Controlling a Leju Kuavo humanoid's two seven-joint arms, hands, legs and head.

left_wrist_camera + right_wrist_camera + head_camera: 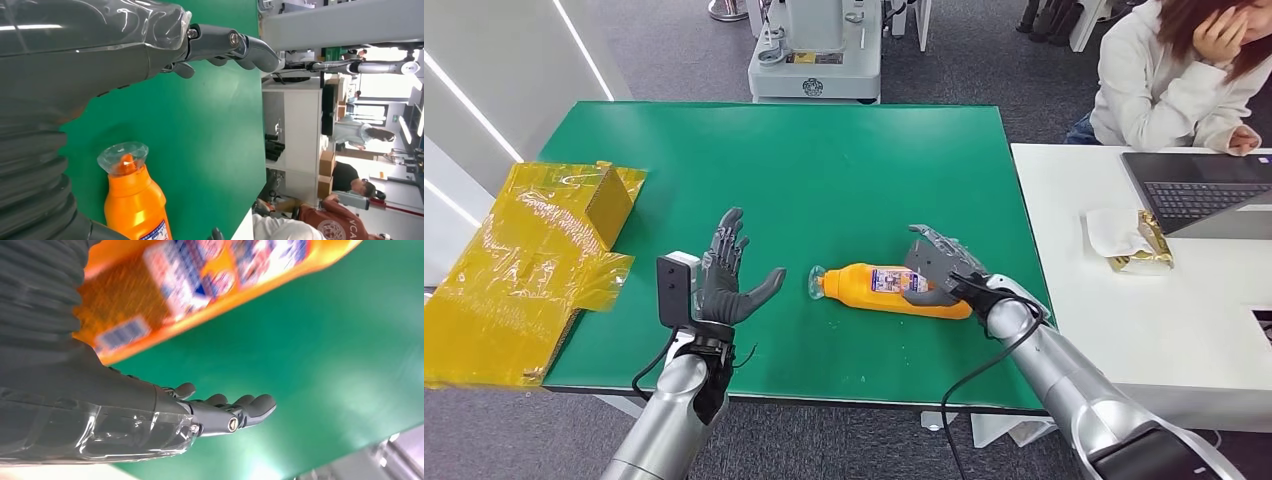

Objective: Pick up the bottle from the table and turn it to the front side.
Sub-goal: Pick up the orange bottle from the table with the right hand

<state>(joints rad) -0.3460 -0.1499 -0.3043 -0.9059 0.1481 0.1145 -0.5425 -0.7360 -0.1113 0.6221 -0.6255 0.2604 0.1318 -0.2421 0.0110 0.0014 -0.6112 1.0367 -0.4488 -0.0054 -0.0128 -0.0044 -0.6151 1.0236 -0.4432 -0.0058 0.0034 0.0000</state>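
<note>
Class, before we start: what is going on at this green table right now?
A humanoid robot is working on an orange bottle that lies on its side on the green table, clear cap pointing toward the robot's left. Its right hand is open just above the bottle's bottom end, fingers over the label area; it is not gripping yet. Its left hand is held open just beyond the cap, touching nothing. The bottle does not look lifted yet. A person sits at a laptop nearby.
</note>
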